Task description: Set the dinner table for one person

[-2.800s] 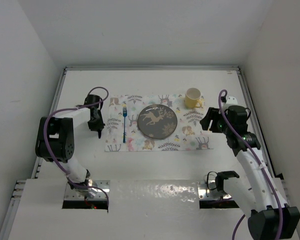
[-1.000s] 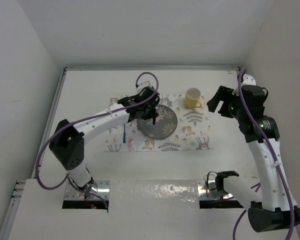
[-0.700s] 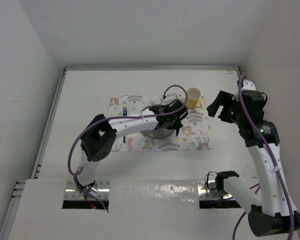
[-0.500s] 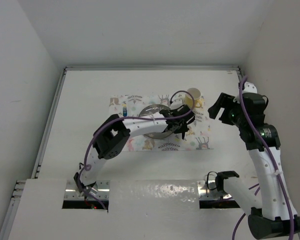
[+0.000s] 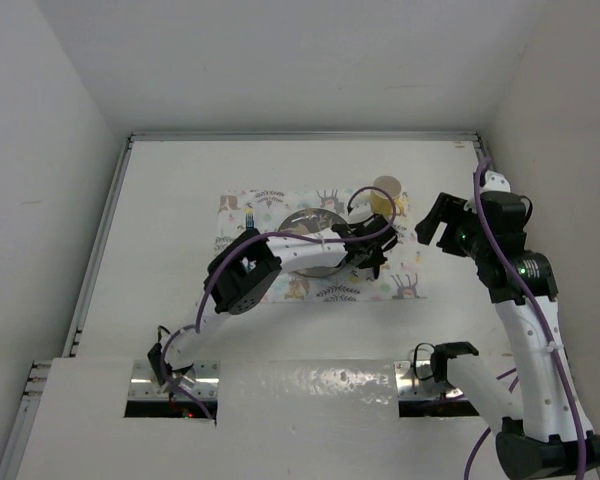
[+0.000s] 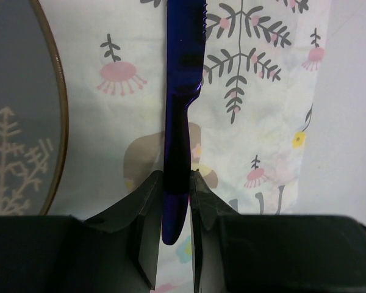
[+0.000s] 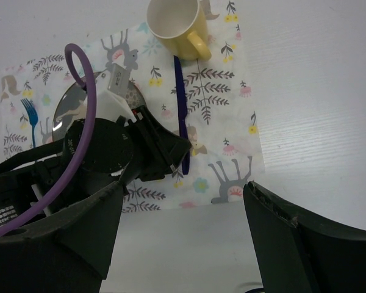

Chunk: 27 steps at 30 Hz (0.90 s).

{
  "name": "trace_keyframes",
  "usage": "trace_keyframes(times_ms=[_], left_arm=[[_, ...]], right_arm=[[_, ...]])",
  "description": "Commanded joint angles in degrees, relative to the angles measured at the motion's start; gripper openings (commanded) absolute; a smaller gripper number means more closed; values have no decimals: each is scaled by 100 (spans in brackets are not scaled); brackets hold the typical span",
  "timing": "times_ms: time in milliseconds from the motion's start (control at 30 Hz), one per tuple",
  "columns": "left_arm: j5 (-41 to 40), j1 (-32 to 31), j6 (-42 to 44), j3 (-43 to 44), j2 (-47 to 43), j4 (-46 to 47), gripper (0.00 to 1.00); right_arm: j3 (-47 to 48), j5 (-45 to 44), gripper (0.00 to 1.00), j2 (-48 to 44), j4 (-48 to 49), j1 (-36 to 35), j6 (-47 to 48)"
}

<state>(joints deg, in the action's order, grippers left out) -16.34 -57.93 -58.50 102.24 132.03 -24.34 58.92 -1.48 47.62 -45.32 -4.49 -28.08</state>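
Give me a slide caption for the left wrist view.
Left gripper grips the blue knife on the mat, right of the plate.

Built of white tubular links and bulky black joint housings on both the left arm point(image 5: 242, 283) and the right arm point(image 5: 525, 330), each with a glossy purple cable point(image 7: 88, 91) running along it in loose loops. Ends in matte black, faceted fingers point(image 6: 147, 210) on the left gripper point(image 6: 175, 177) and broad, dark, wedge-shaped ones on the right gripper point(image 7: 183, 186).
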Motion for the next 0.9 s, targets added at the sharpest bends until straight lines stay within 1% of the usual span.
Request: trace_keyframes(times_ms=[0,200,400,433,600,733,800,833,867], left_arm=[[52,-87,-170,262,165,368,0],[175,-130,-355,306,359,500,0],[201,-148,-373,314,368,509,0],[210,-148,-373,315,359,483,1],[245,-157,-373,236,280,342,10],[193,-166,-364,86,113,290,25],[158,-166,-329,68,8,193,30],[88,-166,-320,60,-45,149,36],[43,-166,-294,60,-141,114,38]], right_arm=[[-38,-46,79,-59,85,-17,57],[-12,-63,79,-42,50,-17,92],[-29,16,79,-15,67,-17,92],[-38,24,79,-15,67,-25,92],[-38,51,79,-15,85,-34,83],[-38,60,79,-24,111,-43,92],[6,86,80,-24,111,-61,100],[23,103,80,-33,102,-69,100],[50,104,80,-33,102,-69,92]])
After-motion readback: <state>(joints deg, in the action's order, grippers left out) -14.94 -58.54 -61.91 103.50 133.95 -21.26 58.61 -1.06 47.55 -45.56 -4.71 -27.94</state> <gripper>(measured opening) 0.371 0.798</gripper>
